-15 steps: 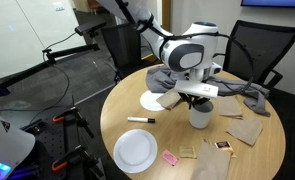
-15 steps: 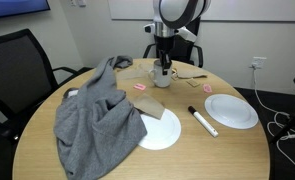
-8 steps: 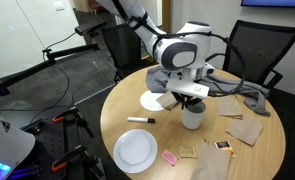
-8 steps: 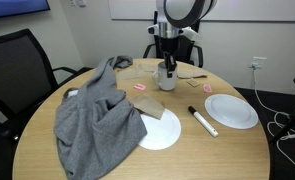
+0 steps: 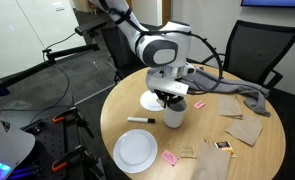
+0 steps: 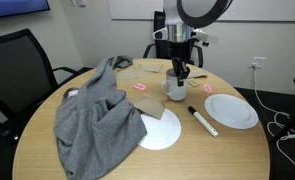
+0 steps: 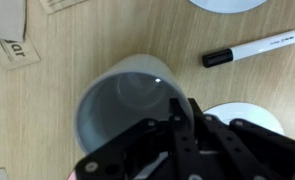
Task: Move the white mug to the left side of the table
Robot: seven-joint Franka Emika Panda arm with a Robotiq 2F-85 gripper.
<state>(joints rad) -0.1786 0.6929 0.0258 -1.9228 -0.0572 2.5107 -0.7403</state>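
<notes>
The white mug (image 5: pixel 174 116) stands upright near the middle of the round wooden table (image 5: pixel 102 128). It also shows in the other exterior view (image 6: pixel 176 88). My gripper (image 5: pixel 173 100) comes down from above and is shut on the mug's rim, one finger inside and one outside. In the wrist view I look down into the mug (image 7: pixel 122 110), with the dark fingers (image 7: pixel 177 112) at its right rim. I cannot tell whether the mug's base touches the table.
A black marker (image 5: pixel 140 119) and a white plate (image 5: pixel 135 151) lie to the mug's left and front; a second plate (image 5: pixel 150 101) lies behind it. A grey cloth (image 6: pixel 97 115), brown napkins (image 5: pixel 245 128) and a pink item (image 5: pixel 171 158) lie around. Office chairs (image 5: pixel 249 50) ring the table.
My gripper has carried the mug across the table, leftward in one exterior view and rightward in the other, toward the marker and plates. The grip has stayed shut.
</notes>
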